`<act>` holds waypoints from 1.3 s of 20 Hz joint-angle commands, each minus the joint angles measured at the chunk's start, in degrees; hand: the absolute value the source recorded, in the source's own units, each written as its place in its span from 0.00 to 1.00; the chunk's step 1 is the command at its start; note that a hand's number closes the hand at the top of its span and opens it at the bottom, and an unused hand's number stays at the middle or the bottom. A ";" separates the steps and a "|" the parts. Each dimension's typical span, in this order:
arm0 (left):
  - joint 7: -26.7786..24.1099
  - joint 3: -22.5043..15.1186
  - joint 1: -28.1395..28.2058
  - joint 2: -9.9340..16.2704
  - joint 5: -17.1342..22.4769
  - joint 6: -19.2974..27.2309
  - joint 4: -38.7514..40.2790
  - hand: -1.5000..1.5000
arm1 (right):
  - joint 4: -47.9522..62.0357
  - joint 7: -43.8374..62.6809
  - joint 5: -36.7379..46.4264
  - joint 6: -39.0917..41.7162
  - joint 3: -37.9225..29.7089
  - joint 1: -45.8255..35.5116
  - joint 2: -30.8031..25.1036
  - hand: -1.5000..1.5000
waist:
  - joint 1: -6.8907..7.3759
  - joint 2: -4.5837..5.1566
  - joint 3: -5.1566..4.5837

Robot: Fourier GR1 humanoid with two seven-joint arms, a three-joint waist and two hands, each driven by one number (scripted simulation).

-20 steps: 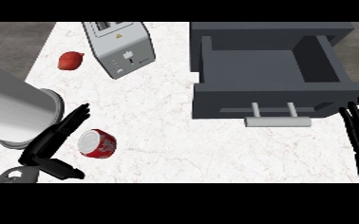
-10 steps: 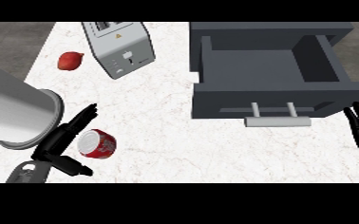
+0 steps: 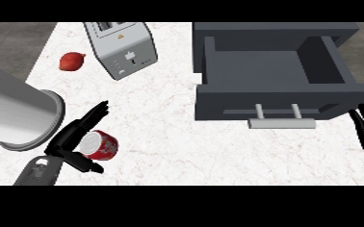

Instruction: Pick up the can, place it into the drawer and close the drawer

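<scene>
Black left hand (image 3: 71,139) shown at lower left, fingers straight and spread beside small red cylindrical can (image 3: 99,145); thumb set below it, nothing clamped yet. Can seen standing upright on white marbled counter (image 3: 185,139), pale end facing up, presumably to be enclosed from the side. Dark grey drawer (image 3: 274,79) seen pulled open at right, cavity exposed for receiving can, well apart from it. Right hand (image 3: 357,125) glimpsed only at right edge; finger state cannot be told.
</scene>
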 commanded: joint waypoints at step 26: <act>7.63 -6.21 6.51 -6.41 7.86 -8.58 -19.89 1.00 | -6.96 2.10 -0.20 -2.37 3.72 5.18 2.57 0.00 | 0.55 -0.22 0.06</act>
